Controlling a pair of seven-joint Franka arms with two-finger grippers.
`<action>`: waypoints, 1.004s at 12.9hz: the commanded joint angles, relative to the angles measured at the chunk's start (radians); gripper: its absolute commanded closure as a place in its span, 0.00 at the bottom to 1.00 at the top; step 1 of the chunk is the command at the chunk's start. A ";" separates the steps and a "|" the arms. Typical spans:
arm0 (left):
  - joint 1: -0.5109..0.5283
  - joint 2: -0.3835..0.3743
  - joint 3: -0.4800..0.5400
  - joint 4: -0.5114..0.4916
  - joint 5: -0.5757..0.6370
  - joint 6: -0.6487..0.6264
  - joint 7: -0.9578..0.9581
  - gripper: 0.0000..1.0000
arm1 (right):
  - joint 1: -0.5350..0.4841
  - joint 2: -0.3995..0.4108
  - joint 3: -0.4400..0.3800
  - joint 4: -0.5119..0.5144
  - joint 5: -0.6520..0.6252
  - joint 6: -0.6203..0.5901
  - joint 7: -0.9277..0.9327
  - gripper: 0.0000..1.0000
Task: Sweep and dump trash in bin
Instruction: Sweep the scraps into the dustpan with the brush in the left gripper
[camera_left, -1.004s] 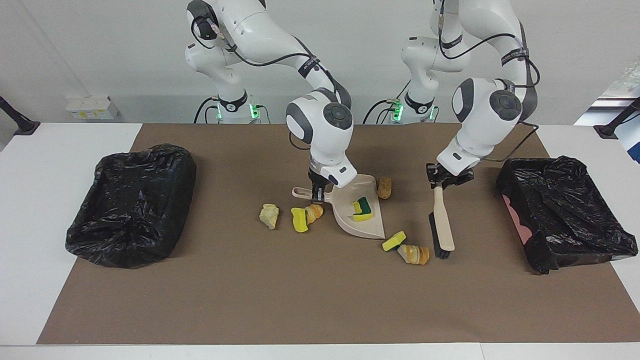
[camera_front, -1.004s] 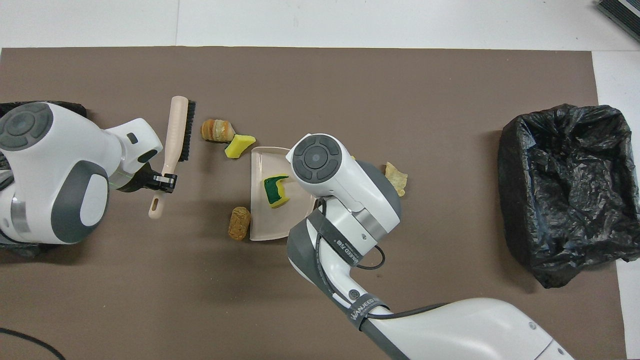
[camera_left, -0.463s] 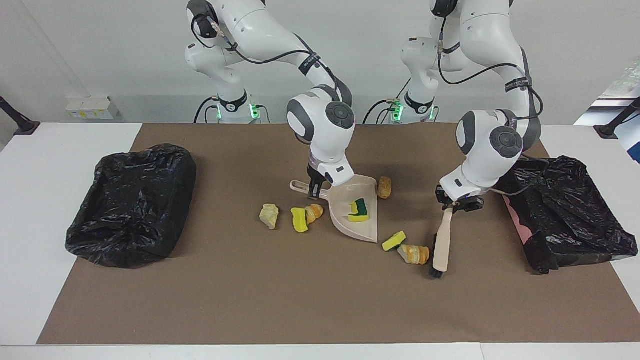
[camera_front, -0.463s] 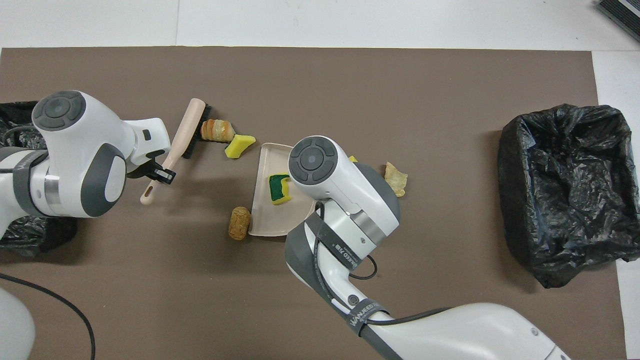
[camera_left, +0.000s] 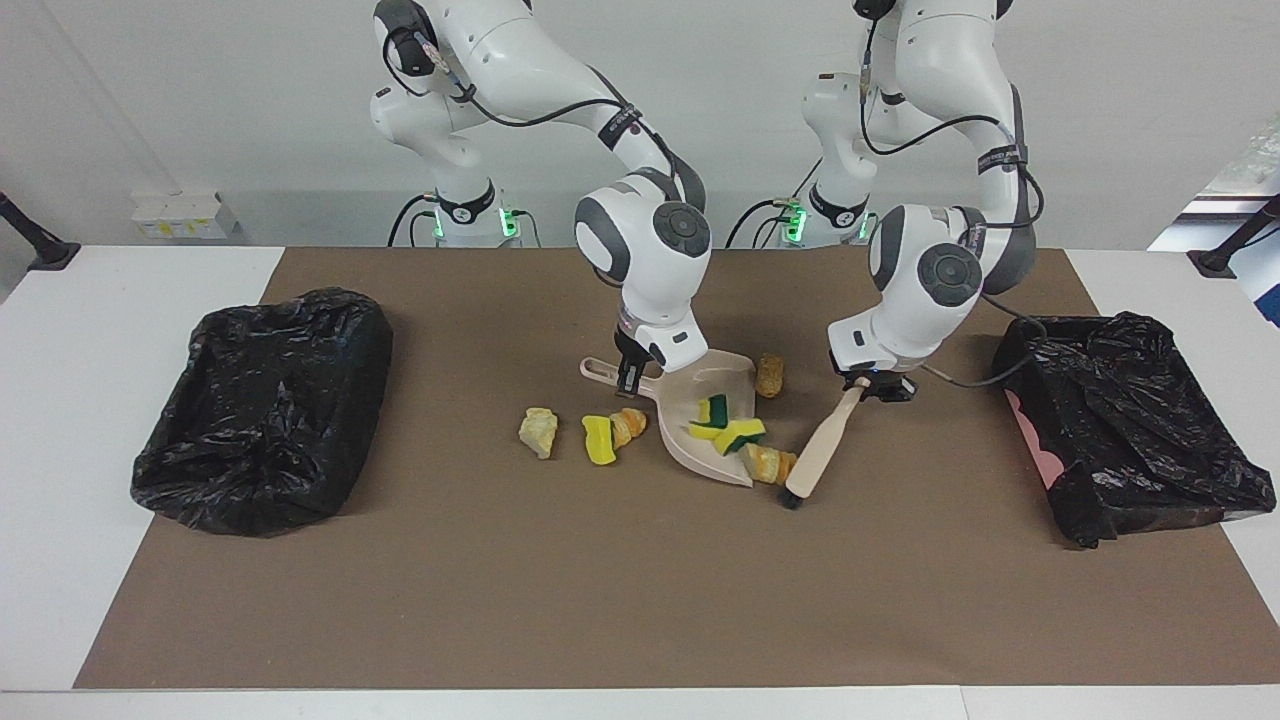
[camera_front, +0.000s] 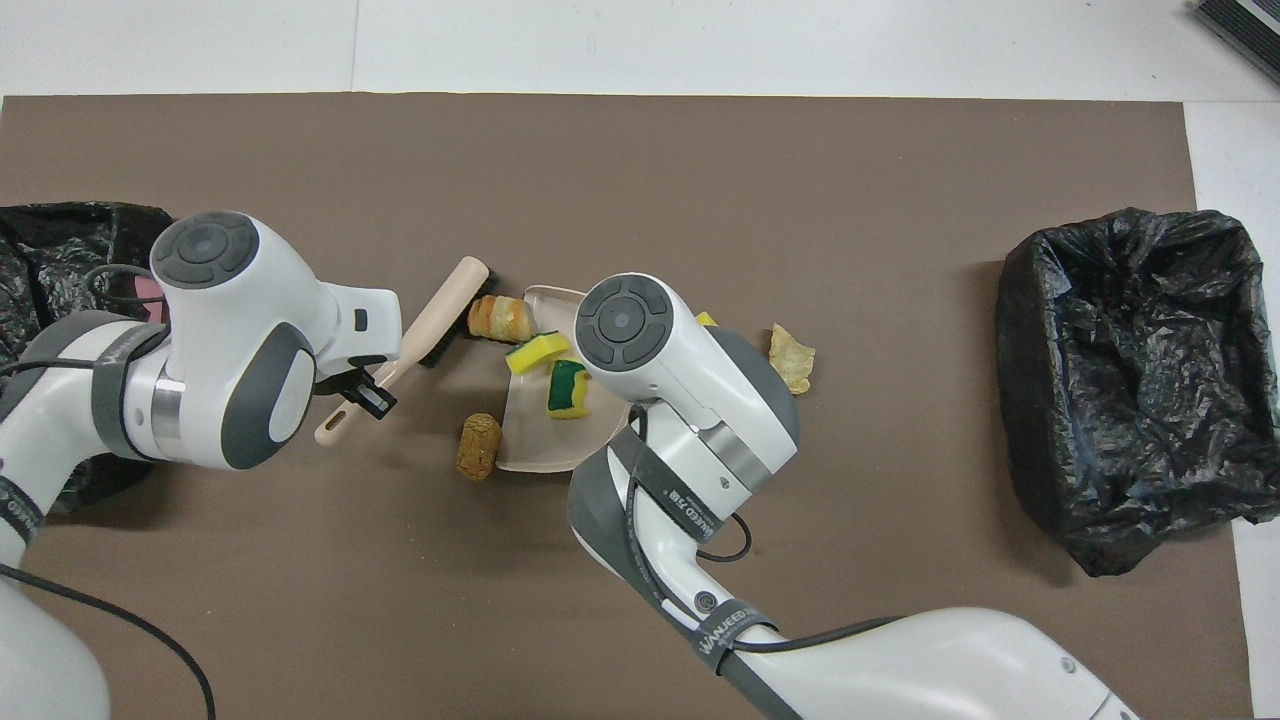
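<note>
The beige dustpan lies mid-mat, and my right gripper is shut on its handle. Two yellow-green sponge bits rest in the pan. My left gripper is shut on the brush. The brush's bristle end presses a bread chunk against the pan's open lip. More trash lies loose: a brown chunk beside the pan, and a sponge bit, orange piece and pale scrap toward the right arm's end.
A bin lined with a black bag stands at the right arm's end of the brown mat. A second bin stands at the left arm's end, close to the left arm's elbow.
The left gripper swung the brush toward the dustpan. A sponge bit slid into the pan and the bread chunk came up to its lip. The pan turned slightly.
</note>
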 joint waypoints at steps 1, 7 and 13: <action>-0.076 -0.068 0.008 -0.072 -0.009 -0.039 -0.005 1.00 | -0.017 -0.029 0.012 -0.041 0.012 0.010 0.029 1.00; -0.131 -0.131 0.005 -0.043 -0.106 -0.085 -0.406 1.00 | -0.031 -0.031 0.008 -0.013 -0.002 0.004 -0.100 1.00; -0.146 -0.218 0.006 -0.122 -0.104 -0.186 -1.055 1.00 | -0.023 -0.043 0.015 -0.035 -0.019 0.080 -0.299 1.00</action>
